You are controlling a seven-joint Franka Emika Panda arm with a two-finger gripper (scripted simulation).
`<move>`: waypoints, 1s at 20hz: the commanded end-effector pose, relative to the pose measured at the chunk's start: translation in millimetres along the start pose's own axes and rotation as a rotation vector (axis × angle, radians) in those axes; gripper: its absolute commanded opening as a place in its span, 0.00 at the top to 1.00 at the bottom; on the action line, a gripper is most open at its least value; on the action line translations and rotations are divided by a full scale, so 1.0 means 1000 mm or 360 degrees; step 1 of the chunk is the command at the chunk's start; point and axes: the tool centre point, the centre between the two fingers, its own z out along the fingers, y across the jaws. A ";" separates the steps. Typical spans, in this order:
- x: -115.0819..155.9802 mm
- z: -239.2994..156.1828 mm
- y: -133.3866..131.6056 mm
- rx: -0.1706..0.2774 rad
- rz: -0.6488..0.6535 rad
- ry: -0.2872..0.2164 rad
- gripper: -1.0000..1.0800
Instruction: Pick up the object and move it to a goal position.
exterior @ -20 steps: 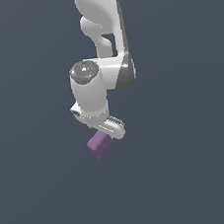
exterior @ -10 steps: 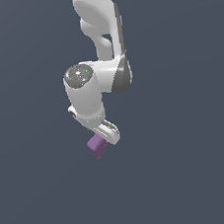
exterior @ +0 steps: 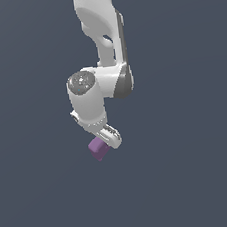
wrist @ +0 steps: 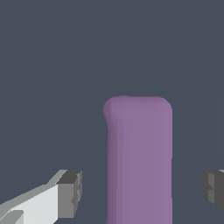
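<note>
The object, a small matte purple block (exterior: 97,148) with rounded edges, lies on the dark grey floor directly under the white arm's hand. In the wrist view the block (wrist: 139,153) stands lengthwise between the two dark finger pads (wrist: 72,192), with a clear gap on each side. My gripper (wrist: 140,192) is open around it and neither pad touches it. In the exterior view the gripper (exterior: 107,142) sits low, right beside and partly over the block, and its fingertips are hard to tell apart there.
Plain dark grey ground (exterior: 194,176) surrounds the arm on every side. The white arm links (exterior: 100,31) rise above the hand. No other objects show.
The wrist and hand have shifted toward the exterior view's left over the last second. The purple block has stayed in nearly the same spot.
</note>
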 end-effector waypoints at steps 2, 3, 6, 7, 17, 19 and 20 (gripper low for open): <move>-0.001 0.019 0.001 -0.0002 0.0004 -0.0002 0.04; -0.001 0.023 0.001 -0.0002 0.0004 -0.0002 0.04; -0.001 0.032 0.001 -0.0002 0.0005 -0.0002 0.04; 0.000 0.033 0.001 -0.0002 0.0006 -0.0002 0.04; 0.000 0.033 0.000 -0.0001 0.0005 -0.0002 1.00; 0.000 0.033 0.000 -0.0001 0.0005 -0.0002 1.00; 0.000 0.033 0.000 -0.0001 0.0005 -0.0002 1.00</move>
